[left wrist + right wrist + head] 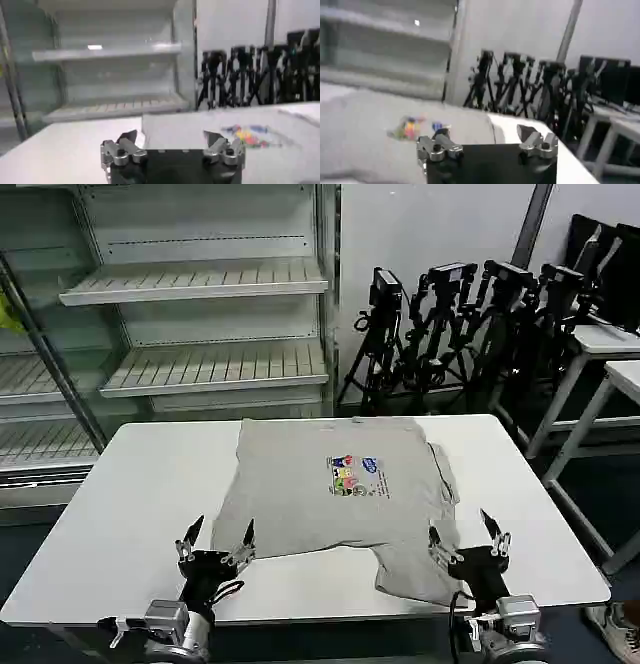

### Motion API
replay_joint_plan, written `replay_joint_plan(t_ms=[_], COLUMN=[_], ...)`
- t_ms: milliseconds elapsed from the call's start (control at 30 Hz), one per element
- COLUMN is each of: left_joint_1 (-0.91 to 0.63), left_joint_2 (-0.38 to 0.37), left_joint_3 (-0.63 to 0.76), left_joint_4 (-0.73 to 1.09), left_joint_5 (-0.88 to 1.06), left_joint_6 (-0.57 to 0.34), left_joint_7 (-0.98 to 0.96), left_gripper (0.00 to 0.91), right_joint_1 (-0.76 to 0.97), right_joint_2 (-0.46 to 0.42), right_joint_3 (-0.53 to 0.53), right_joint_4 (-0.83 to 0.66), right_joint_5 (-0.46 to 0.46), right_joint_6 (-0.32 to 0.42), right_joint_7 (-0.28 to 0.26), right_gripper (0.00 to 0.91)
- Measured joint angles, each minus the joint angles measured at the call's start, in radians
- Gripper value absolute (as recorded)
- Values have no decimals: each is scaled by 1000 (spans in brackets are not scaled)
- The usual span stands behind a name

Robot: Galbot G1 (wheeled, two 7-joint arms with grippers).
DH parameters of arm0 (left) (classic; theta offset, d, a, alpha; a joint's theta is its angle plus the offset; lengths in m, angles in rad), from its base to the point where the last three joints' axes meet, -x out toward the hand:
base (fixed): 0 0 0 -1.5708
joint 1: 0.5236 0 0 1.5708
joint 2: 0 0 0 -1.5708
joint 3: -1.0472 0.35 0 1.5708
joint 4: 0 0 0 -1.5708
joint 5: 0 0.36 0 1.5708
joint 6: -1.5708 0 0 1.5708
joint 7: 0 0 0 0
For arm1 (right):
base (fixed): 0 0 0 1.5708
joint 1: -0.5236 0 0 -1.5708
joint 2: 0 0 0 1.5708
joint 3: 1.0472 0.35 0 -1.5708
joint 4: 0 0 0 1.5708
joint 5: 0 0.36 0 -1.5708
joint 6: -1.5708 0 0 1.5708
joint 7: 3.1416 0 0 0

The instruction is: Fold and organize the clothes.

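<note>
1. My left gripper point(218, 536) is at the near edge of the white table point(140, 484), low in the head view, with its two fingers spread wide and nothing between them.
2. It stands just at the near left corner of the T-shirt point(335, 489); I cannot tell if a fingertip touches the cloth.
3. My right gripper point(466, 534) is at the near edge on the right side, also with fingers spread wide and holding nothing. It stands at the near right part of the shirt, where the cloth hangs close to the table edge.
4. The T-shirt lies flat, a little right of the middle of the table. Its far edge is near the far edge of the table, and its long axis goes from left to right.
5. The chest print point(354, 474) faces up, on the right half of the cloth. The near right part is wrinkled and comes further toward me than the near left part.
6. There is a wide free area of the table on my left of the shirt, and a narrower one on my right.
7. Behind the table stand shelves point(200, 284) on the left and black tripods point(450, 324) on the right.
8. In my left wrist view the left gripper point(172, 145) is open above the table, with the print point(247, 135) beyond it.
9. In my right wrist view the right gripper point(487, 142) is open too, with the grey cloth beyond it.
</note>
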State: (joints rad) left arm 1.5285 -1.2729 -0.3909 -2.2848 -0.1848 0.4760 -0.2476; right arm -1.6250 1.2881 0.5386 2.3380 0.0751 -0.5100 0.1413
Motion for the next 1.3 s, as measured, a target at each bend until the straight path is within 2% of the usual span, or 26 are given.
replay_joint_plan(t_ms=[567,600,633,733,767,1300], left_joint_1=[-45,-48,-52,-59,-61,-58], left_joint_2=[69,70,72,77,78,83], left_joint_3=[-11,-11,-9,-7,-6,-6], left_joint_4=[140,145,151,161,162,162], left_joint_5=[-143,-150,-157,-177,-183,-242], left_joint_6=[80,82,83,84,85,92], left_joint_7=[-27,-29,-29,-29,-29,-28], left_gripper=[907,312,20,20,20,20], right_joint_1=[-106,-109,-111,-119,-122,-158], right_joint_2=[38,40,42,47,49,60], right_joint_3=[-19,-22,-24,-35,-38,-67], right_joint_4=[-43,-46,-49,-54,-55,-54], right_joint_5=[-13,-14,-15,-15,-14,49], right_joint_6=[-19,-18,-18,-18,-18,-13], right_joint_7=[6,7,8,6,6,14], right_gripper=[907,836,393,20,0,0])
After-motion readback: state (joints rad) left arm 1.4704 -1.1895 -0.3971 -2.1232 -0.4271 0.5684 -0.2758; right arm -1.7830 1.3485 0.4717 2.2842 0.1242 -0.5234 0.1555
